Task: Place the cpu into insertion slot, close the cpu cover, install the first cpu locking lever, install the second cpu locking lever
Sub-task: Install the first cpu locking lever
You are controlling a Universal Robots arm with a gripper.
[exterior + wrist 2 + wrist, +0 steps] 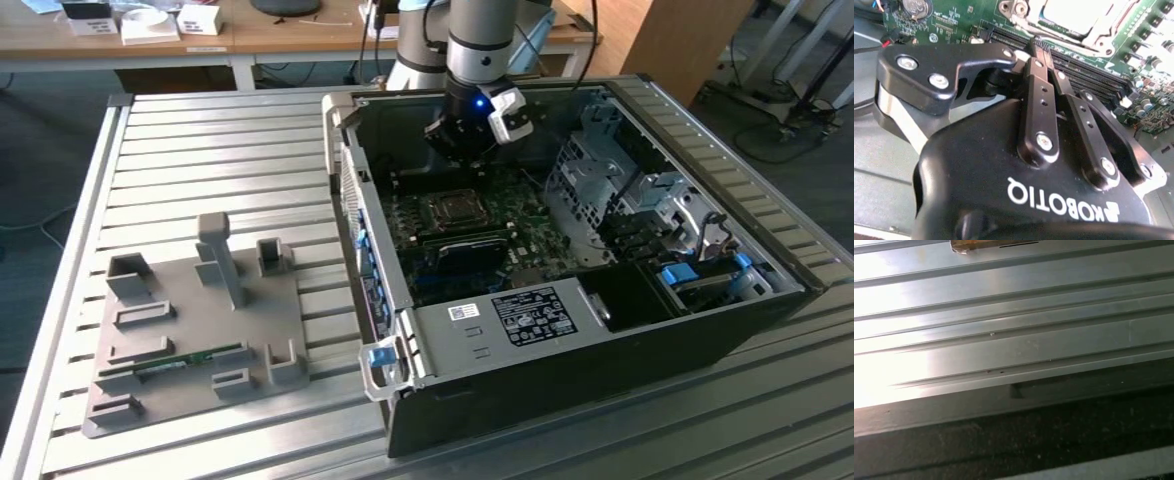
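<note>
My gripper [463, 158] hangs inside the open computer case [561, 330], just behind the insertion slot [454, 210] on the green board. In the second wrist view its black fingers [1040, 95] lie pressed together, shut with nothing between them, and the gripper's tip [1038, 47] sits over the long black memory slots [1079, 72]. Beyond the tips the cpu [1079, 12] shows its pale metal top, lying flat in the socket. The cpu cover [1104, 40] frames it as a silver rim. A silver locking lever is distinguishable beside the cpu.
The case stands on a slatted aluminium table [1014, 340]. A grey fixture plate [187, 340] with upright posts and a memory stick [174, 362] lies at the exterior view's left. Metal drive cages [627, 195] fill the case's right side. A wooden desk [267, 35] stands behind.
</note>
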